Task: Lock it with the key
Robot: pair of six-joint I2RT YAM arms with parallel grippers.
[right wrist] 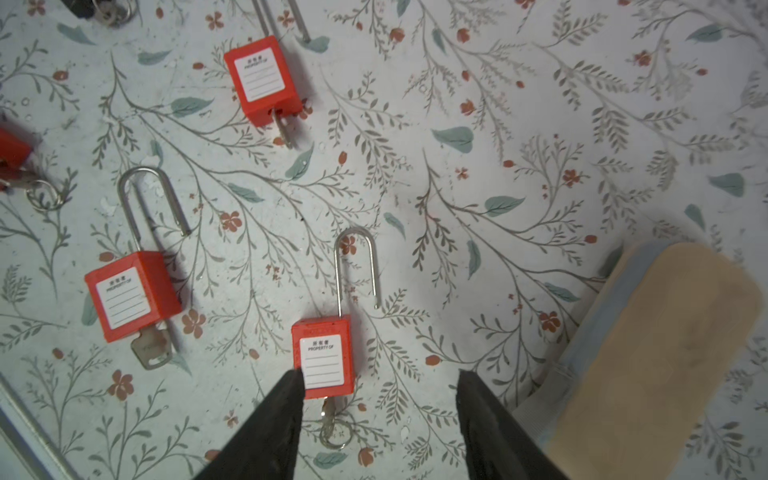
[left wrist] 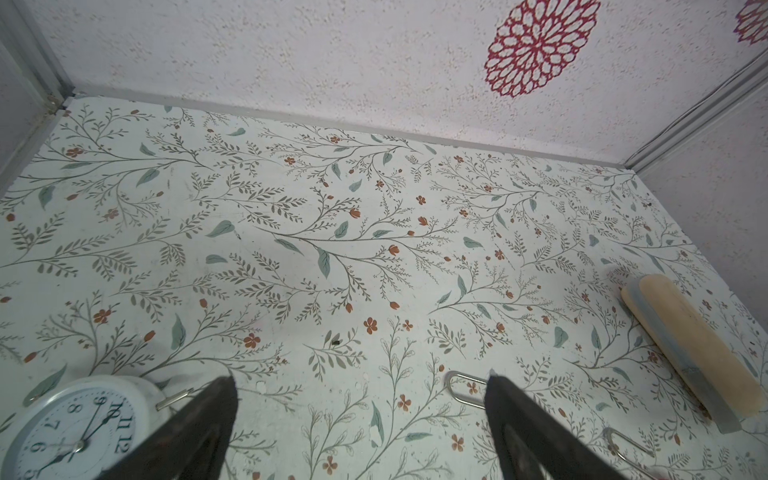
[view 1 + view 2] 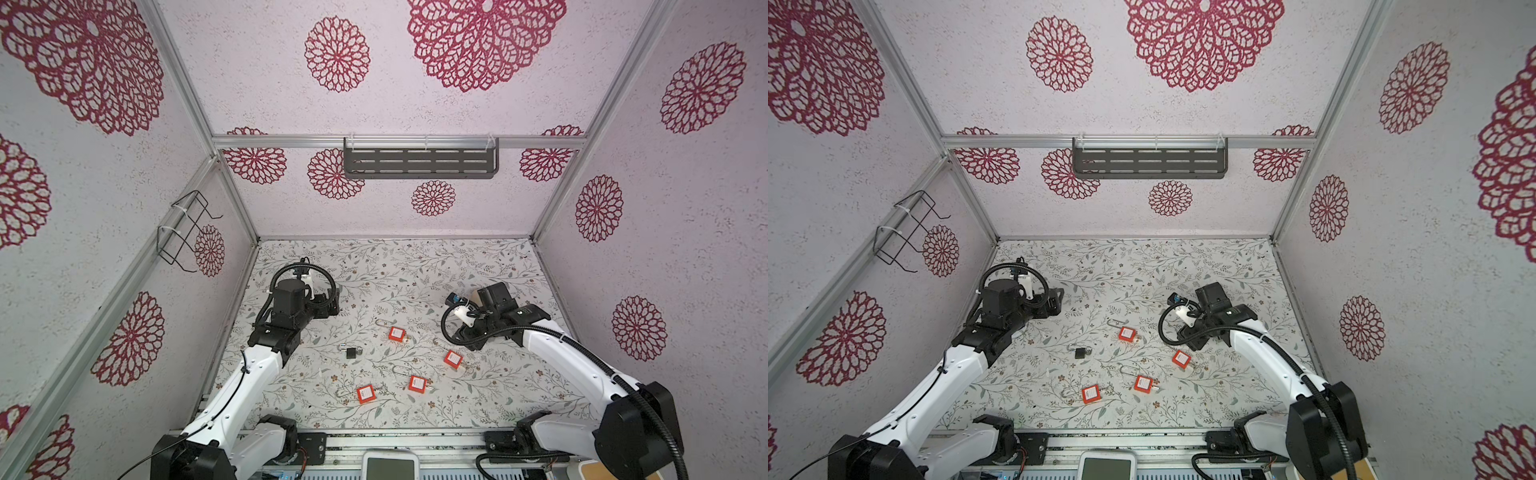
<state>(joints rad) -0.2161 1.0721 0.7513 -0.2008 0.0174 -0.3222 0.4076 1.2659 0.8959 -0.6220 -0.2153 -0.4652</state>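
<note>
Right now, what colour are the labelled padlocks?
The padlocks are red; clearest in the right wrist view.

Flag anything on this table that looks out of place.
A white alarm clock sits on the table, shown only in the left wrist view; it has no part in locking red padlocks. Nothing looks spilled or broken.

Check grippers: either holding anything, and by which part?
Nothing held: the left gripper is open and empty; the right gripper has jaws apart, nothing between them; a red padlock lies just beside it.

Bright, even light casts short soft shadows beside a red padlock (image 1: 324, 357); top-view edges run straight.
</note>
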